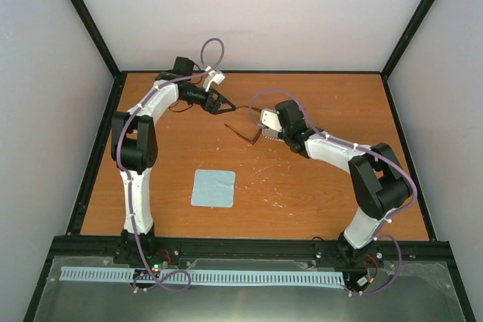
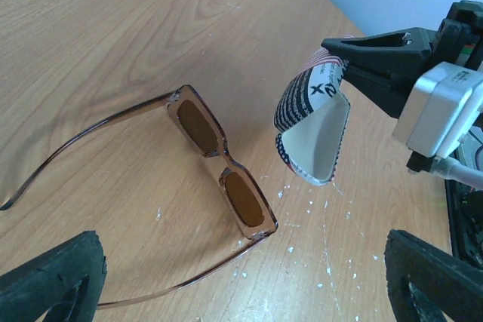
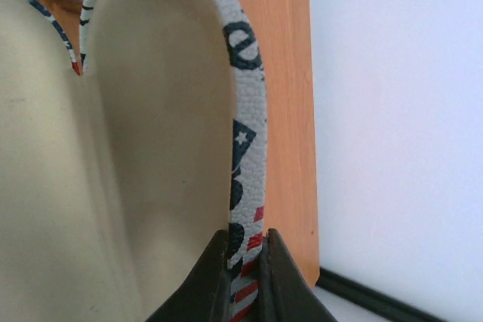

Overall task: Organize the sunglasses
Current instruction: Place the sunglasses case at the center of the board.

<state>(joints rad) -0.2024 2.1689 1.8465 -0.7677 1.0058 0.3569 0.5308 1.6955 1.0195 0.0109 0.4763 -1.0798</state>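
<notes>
The sunglasses (image 2: 221,168) lie on the wooden table with both temple arms unfolded; the top view shows them (image 1: 245,136) mid-table between the two grippers. My left gripper (image 2: 245,292) is open and empty, hovering just short of the sunglasses, its fingertips (image 2: 53,280) at the view's lower corners. It also shows in the top view (image 1: 219,103). My right gripper (image 3: 245,273) is shut on the rim of the flag-patterned case (image 3: 245,73). It holds the case open and tilted just beyond the sunglasses (image 2: 313,130), its cream inside facing them. The case also shows in the top view (image 1: 269,120).
A light blue square cloth (image 1: 213,188) lies flat on the table (image 1: 324,194) nearer the arm bases. White specks dot the wood near the sunglasses (image 2: 324,224). Black frame rails (image 1: 94,148) border the table; white walls stand behind.
</notes>
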